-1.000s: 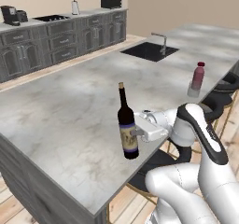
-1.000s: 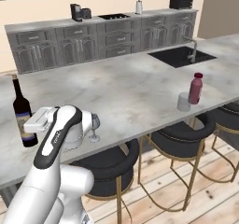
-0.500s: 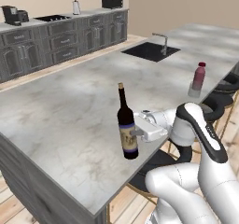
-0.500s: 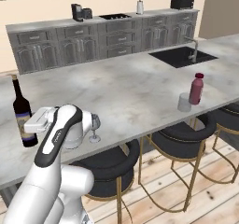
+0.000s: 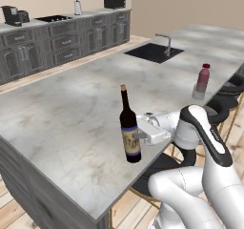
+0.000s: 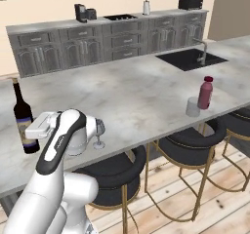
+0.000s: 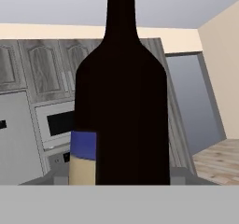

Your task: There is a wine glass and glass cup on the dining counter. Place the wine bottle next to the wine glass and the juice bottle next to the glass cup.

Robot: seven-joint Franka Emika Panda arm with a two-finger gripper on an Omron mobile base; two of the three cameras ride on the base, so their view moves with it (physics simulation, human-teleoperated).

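My pincer (image 5: 138,135) is clamped on the wine bottle (image 5: 129,128), which stands upright on the dining counter (image 5: 71,109) near its front edge. The wine glass (image 6: 99,130) stands just beside my arm, near the bottle. Well apart, toward the sink (image 6: 189,60), the juice bottle (image 6: 205,92) stands right beside the glass cup (image 6: 193,107).

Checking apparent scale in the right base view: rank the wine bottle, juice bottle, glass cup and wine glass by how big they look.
1. wine bottle
2. juice bottle
3. wine glass and glass cup: look alike, and the arm partly hides the wine glass, so unranked.
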